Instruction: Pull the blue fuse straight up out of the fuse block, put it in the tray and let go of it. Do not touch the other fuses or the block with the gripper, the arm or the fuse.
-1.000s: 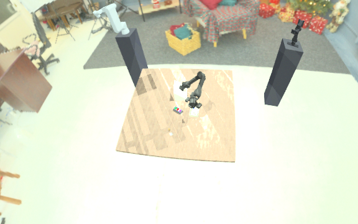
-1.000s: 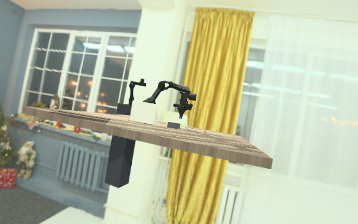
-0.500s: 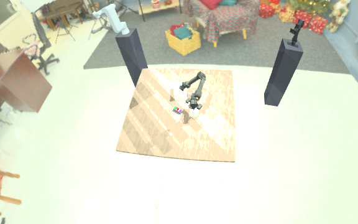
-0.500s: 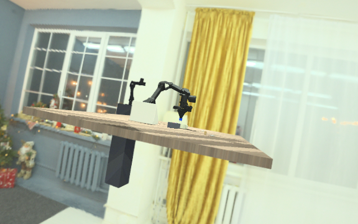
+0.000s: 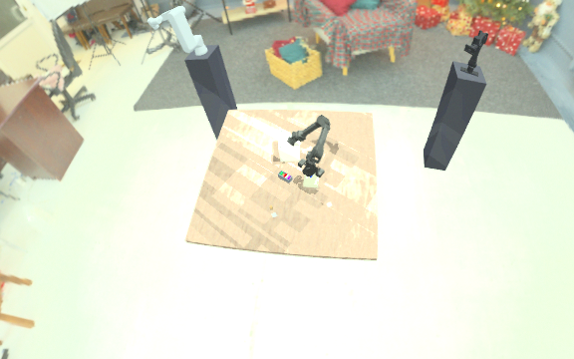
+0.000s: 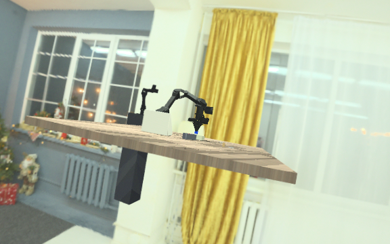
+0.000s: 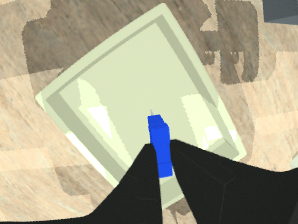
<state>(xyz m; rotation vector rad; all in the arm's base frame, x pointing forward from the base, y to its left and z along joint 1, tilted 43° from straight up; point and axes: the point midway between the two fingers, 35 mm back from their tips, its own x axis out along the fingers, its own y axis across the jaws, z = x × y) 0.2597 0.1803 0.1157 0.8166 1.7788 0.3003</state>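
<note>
over tray (image 7: 200, 90), end effector (image 7: 164, 156) pointing down, gripping blue fuse (image 7: 160, 144)

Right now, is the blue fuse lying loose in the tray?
No, the pincer is shut on the fuse, holding it above the tray.

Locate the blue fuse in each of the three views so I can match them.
Top: hidden beneath the gripper, above the pale tray.
Exterior: blue fuse, a speck under the gripper.
Wrist: centre, pinched between the fingers, over the tray.
Shared landmark: the tray.
</note>
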